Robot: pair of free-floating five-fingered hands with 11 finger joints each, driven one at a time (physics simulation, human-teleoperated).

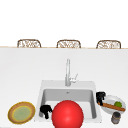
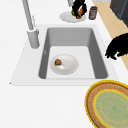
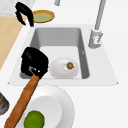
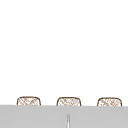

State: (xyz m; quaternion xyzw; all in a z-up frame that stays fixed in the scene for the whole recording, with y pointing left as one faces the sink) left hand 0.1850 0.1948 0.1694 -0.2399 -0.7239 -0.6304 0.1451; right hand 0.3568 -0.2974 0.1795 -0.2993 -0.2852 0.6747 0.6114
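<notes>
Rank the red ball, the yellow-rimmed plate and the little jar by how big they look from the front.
1. Red ball, though it may simply sit nearer the camera.
2. Yellow-rimmed plate.
3. Jar.

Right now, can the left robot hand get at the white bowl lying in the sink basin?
Probably yes. The left robot hand hovers at the sink's front rim, holding nothing, and the white bowl lies uncovered on the basin floor with only a small brown piece in it.

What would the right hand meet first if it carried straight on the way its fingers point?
Probably the white plate: the right hand grips the brown stick, whose far end lies across that plate beside a green fruit. Depth is uncertain.
</notes>
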